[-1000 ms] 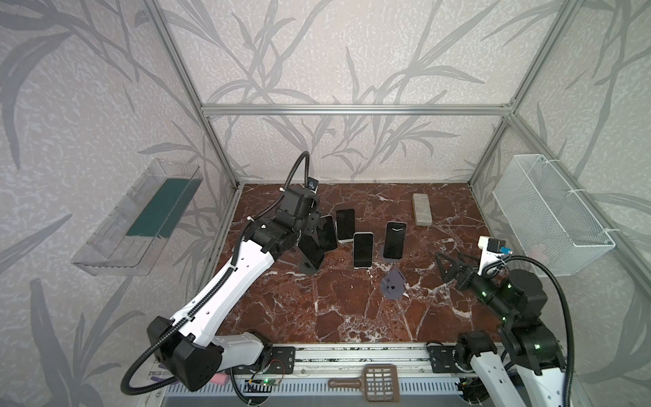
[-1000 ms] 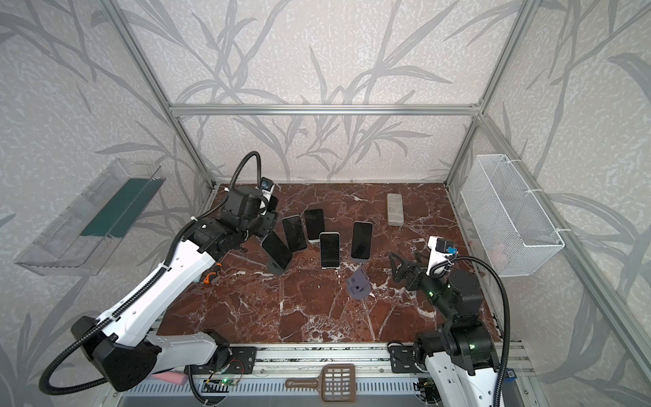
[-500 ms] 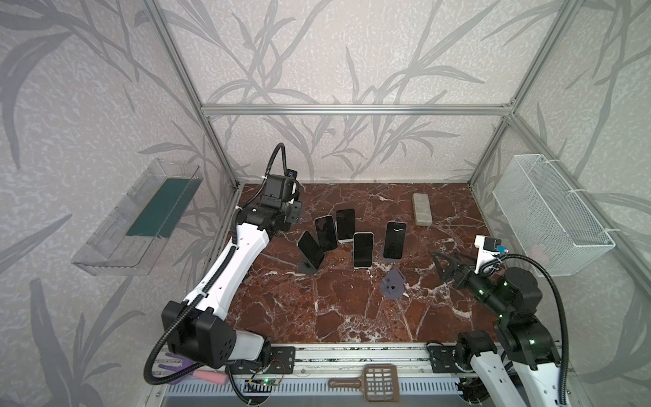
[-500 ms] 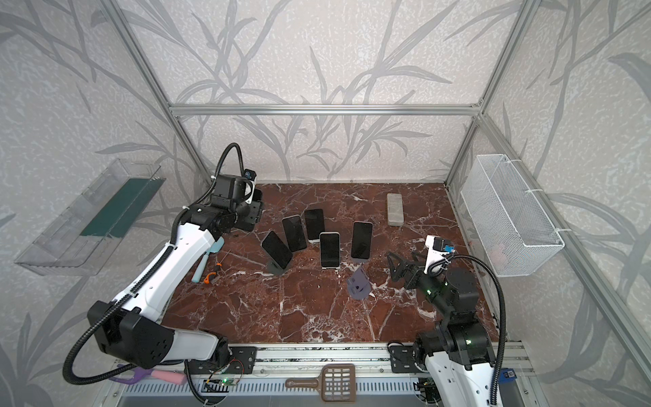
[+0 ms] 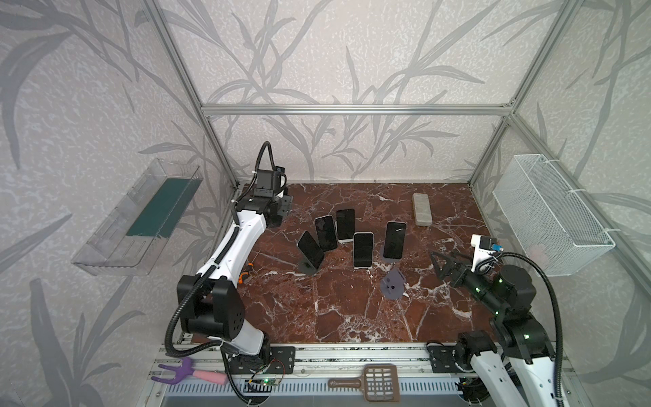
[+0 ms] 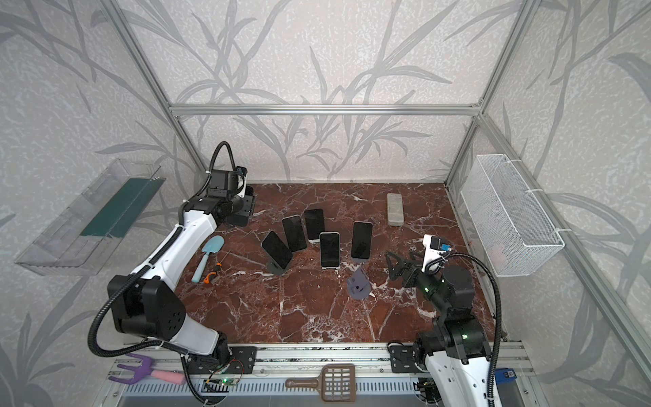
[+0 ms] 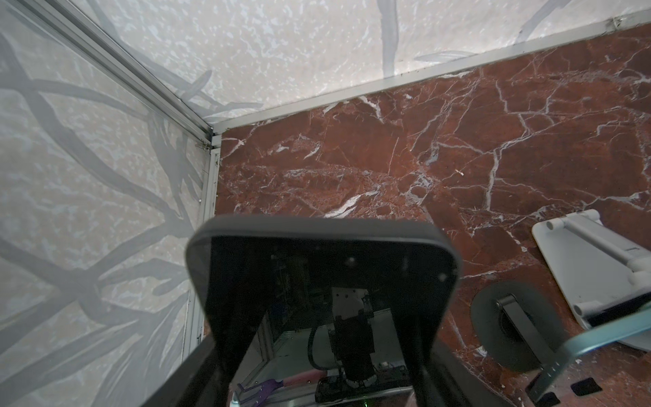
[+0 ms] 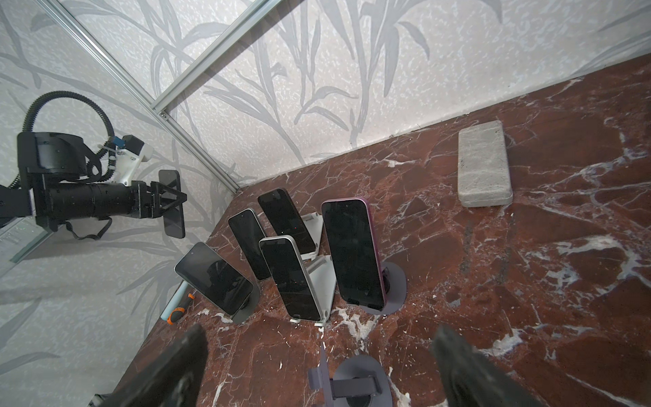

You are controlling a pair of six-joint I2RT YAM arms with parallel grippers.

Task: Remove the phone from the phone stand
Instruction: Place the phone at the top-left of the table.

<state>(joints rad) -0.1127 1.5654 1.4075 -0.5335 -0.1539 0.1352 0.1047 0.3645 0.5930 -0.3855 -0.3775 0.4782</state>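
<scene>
My left gripper hangs above the floor near the back left corner, shut on a black phone held by its long edges. The same phone shows upright in its jaws in the right wrist view. Several more phones lean on stands in the middle of the floor, among them a white-edged one and a purple-edged one. An empty purple phone stand sits in front of them. My right gripper is open just right of that stand, holding nothing.
A grey block lies at the back right. A wire basket hangs on the right wall and a clear tray on the left wall. A blue trowel and an orange-handled tool lie under the left arm.
The left arm has swung from the left end of the phone row back toward the back left corner, carrying the phone. The right arm has barely moved.
</scene>
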